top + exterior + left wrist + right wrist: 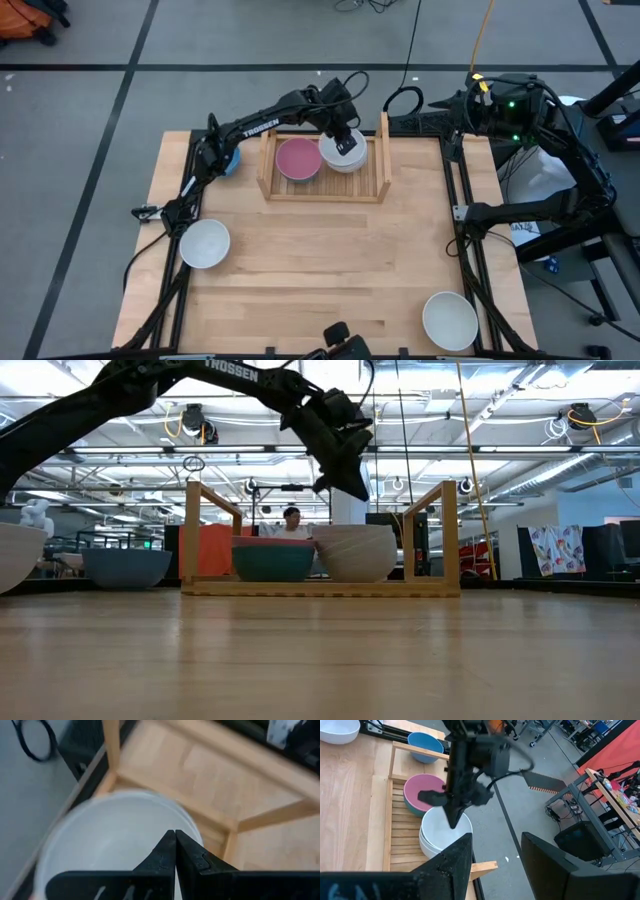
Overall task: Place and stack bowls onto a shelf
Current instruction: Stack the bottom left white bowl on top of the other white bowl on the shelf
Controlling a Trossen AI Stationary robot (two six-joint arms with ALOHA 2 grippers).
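Note:
The light-wood shelf (384,160) (443,535) stands at the table's far edge. On its slats sit a pink bowl (298,158) (424,791) nested in a teal bowl (272,563), and to their right a stack of white bowls (343,160) (356,553) (444,839). My left gripper (346,141) (355,492) (175,833) hangs shut just above the white stack (105,840), clear of its rim in the low view. My right gripper (496,838) is open, held back off the table's far right corner.
A blue bowl (229,161) (125,567) (425,744) rests on the table left of the shelf, under the left arm. One white bowl (205,243) lies near the left edge, another (450,320) at the near right corner. A person shows behind the shelf (292,520).

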